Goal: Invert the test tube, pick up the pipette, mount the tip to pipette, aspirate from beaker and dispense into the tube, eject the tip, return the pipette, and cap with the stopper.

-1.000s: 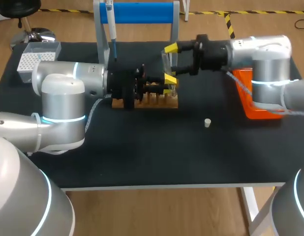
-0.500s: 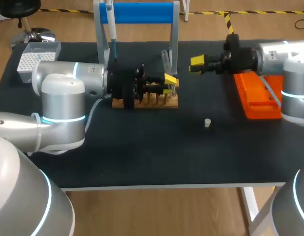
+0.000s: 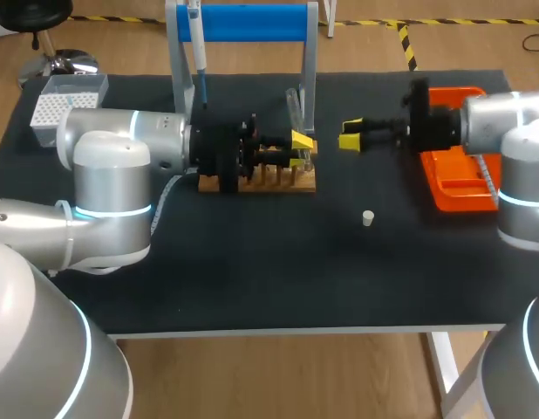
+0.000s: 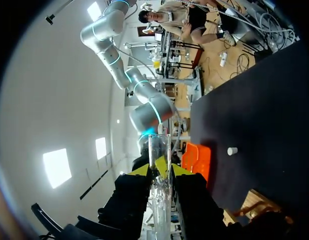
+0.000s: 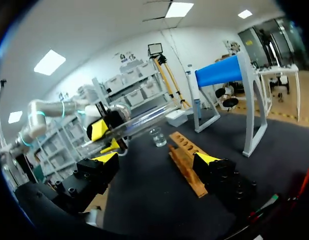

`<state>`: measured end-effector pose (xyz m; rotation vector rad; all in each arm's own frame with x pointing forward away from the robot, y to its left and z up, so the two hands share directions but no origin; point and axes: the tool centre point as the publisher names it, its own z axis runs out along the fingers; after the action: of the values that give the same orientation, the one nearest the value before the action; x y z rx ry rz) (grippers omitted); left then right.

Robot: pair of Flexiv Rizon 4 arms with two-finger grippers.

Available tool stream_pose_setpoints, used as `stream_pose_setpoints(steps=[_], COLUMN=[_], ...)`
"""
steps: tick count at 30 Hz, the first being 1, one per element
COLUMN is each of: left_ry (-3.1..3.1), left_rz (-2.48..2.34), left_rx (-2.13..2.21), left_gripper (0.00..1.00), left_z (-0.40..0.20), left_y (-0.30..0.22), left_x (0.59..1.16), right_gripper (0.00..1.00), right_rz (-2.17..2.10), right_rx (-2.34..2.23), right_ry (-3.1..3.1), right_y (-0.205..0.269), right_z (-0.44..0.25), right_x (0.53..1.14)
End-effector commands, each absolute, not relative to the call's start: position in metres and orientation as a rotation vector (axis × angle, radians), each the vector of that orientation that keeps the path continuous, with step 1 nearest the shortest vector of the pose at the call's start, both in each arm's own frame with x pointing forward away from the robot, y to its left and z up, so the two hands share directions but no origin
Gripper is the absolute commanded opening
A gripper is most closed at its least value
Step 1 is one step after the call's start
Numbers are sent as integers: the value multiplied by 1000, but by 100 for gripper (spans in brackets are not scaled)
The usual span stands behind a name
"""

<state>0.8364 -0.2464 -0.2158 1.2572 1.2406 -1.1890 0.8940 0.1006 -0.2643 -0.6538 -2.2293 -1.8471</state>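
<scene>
The left gripper (image 3: pixel 297 147) is clamped on the test tube (image 3: pixel 292 103), its yellow tips pressing the glass from both sides just above the wooden rack (image 3: pixel 278 182), which sits toward the worktop's far edge, near its middle. Which end of the tube is the mouth I cannot tell. At the far left corner stands the tip box (image 3: pixel 58 103). Right of it the pipette (image 3: pixel 198 48) hangs on the blue stand (image 3: pixel 252 22) at the far edge. The stopper (image 3: pixel 367 218) lies alone near the worktop's middle, nearer the front edge than the rack. The right gripper (image 3: pixel 351 138) hangs wide and empty between the rack and the orange tray (image 3: pixel 461 188) by the right edge. By my reading only the inverting of the tube is in hand: pipette, tip, aspirating from the beaker (image 5: pixel 157 136), dispensing, ejecting, returning and capping are all left
</scene>
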Motion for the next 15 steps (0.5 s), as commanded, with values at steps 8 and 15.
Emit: stream_pose_setpoints(steps=[8,15], left_ry=[1240,1240], left_rz=[-1190,-1190], left_rx=[1261,1261], left_gripper=[0,0], left_z=[-215,-215], left_y=[-246,-246], left_x=[837,837], right_gripper=[100,100], right_rz=[-1879,-1877], right_rx=[-539,-495], right_ry=[-2507,-2591], right_y=[113,120], right_z=[-291,-311], right_x=[902,906])
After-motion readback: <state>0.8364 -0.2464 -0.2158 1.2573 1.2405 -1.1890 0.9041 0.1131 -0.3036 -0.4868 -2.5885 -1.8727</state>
